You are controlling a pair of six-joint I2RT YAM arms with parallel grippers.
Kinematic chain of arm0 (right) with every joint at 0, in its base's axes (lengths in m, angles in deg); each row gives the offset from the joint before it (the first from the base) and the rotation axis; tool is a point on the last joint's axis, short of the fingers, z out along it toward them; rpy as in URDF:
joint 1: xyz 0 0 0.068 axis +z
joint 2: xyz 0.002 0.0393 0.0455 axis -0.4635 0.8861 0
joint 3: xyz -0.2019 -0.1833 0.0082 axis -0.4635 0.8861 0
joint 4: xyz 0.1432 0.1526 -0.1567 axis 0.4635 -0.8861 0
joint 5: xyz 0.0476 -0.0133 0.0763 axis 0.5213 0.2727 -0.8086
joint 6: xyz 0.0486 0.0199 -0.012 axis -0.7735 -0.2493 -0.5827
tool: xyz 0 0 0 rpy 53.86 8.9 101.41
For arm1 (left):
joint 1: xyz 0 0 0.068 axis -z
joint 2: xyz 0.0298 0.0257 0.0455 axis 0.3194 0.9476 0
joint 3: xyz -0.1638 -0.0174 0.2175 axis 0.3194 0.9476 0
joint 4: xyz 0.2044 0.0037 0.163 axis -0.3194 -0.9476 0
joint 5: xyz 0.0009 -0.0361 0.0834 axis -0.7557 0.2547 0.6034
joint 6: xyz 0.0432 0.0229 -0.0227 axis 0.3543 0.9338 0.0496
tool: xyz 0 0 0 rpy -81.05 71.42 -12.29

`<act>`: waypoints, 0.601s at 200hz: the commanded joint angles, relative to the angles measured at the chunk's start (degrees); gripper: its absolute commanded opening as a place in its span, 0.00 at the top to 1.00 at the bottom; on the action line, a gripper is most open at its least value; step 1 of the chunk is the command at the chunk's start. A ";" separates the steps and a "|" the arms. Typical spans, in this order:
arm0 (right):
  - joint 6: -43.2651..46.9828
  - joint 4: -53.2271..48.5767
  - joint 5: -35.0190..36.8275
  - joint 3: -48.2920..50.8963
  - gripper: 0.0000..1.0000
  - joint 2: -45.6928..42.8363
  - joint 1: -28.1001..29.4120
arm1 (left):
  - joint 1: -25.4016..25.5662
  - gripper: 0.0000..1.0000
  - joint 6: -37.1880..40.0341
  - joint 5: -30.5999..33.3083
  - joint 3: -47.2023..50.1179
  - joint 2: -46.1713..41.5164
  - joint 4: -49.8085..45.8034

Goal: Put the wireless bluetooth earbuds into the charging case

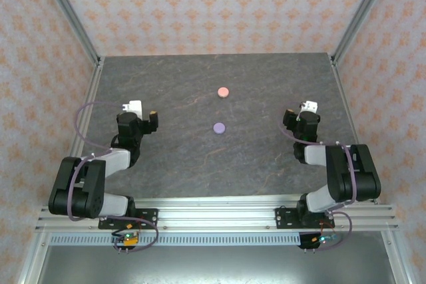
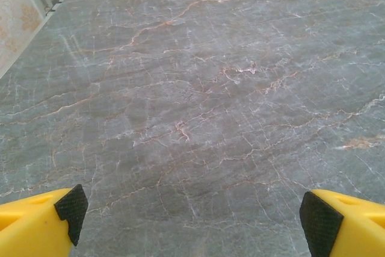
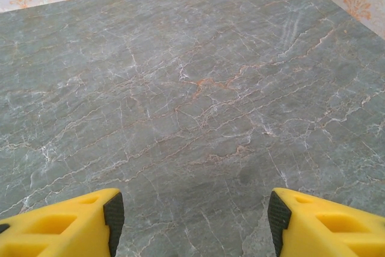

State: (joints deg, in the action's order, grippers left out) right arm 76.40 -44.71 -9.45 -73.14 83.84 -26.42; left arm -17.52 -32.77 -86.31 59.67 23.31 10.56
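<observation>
Two small round charging cases lie on the dark marble table (image 1: 266, 157): a pink case (image 1: 223, 91) toward the back and a lavender case (image 1: 218, 127) nearer the middle. From above both look like flat discs. The earbuds are out of view. My left gripper (image 1: 143, 112) hovers left of the lavender case, well apart from it. In the left wrist view the left gripper (image 2: 195, 215) is open, with bare marble between its yellow fingers (image 2: 36, 224). My right gripper (image 1: 303, 112) is off to the right of both cases. The right wrist view shows the right gripper (image 3: 195, 218) open over bare marble.
Patterned walls and metal frame posts (image 1: 70, 18) enclose the table on three sides. The arm bases are bolted to an aluminium rail (image 1: 213, 214) at the near edge. A purple cable (image 1: 81, 121) loops beside the left arm.
</observation>
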 commanded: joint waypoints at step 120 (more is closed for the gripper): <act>-0.10 0.27 1.28 -1.57 0.01 1.43 -0.14 | -0.41 0.00 -0.66 -1.18 -2.00 6.91 5.76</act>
State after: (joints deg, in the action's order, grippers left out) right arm 76.40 -44.84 -8.99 -73.44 84.95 -26.42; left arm -18.24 -33.08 -88.98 59.13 30.35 15.48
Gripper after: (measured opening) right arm 0.994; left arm 0.996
